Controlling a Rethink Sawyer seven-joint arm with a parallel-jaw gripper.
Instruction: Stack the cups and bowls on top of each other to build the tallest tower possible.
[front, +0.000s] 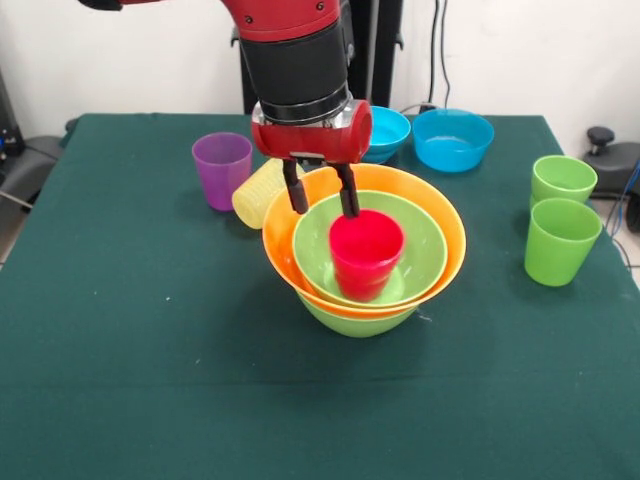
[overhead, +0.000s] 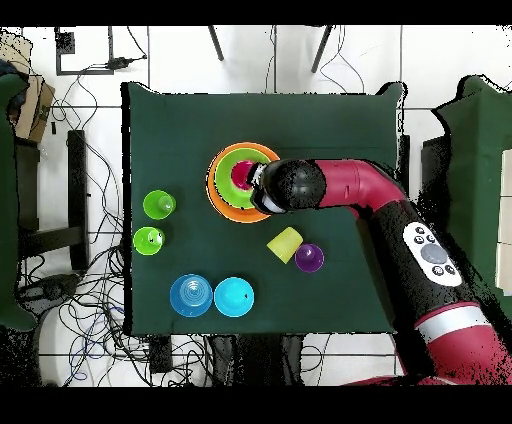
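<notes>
The tower (front: 365, 250) stands mid-table: a lime green bowl (front: 355, 318) at the bottom, the large orange bowl (front: 440, 225), a second lime green bowl (front: 425, 245), and the red cup (front: 366, 252) upright inside. My gripper (front: 321, 200) hangs open over the stacked bowls, its fingers (front: 349, 195) apart and empty, behind the red cup. In the overhead view the arm covers part of the tower (overhead: 232, 180). The yellow cup (front: 260, 192) lies on its side next to the purple cup (front: 222, 168). Two light green cups (front: 560, 240) stand at the right. Two blue bowls (front: 452, 138) sit at the back.
The dark green table (front: 150, 380) ends near the light green cups on the right. The second blue bowl (front: 388, 132) is partly hidden behind my wrist. Cables and chair parts lie on the floor around the table (overhead: 60, 250).
</notes>
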